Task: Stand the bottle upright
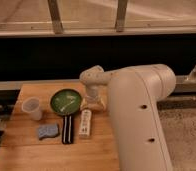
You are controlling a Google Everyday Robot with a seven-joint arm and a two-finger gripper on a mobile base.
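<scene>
The bottle (85,124) lies flat on the wooden table (26,150), not upright. Its long axis runs almost straight from 12 to 6 o'clock in the view, with the far end tipped a touch toward 1. It is a slim, pale cream cylinder with a faint printed label. I cannot tell which end carries the cap. It rests at about 5 o'clock from the plate (53,102), just beside the strip (67,129) and roughly parallel to it.

The gripper (91,106) hangs at the bottle's far end, at 3 o'clock from the plate and close over the tabletop. Its jaws stand apart with nothing held between them. Whether they touch the bottle's tip I cannot tell. The arm (136,115) behind it is a thick, smooth, off-white shell that fills the right side of the view.

The plate is round, dark green and glossy, with a pale smear inside. The strip is flat, black and striped lengthwise, and reaches from the plate's 6 o'clock edge toward the near side. A translucent plastic cup (32,107) stands upright at 9 o'clock from the plate. A soft-looking blue pad (47,131) lies at 7 o'clock, left of the strip. The table is light, matt wood with a straight grain.
</scene>
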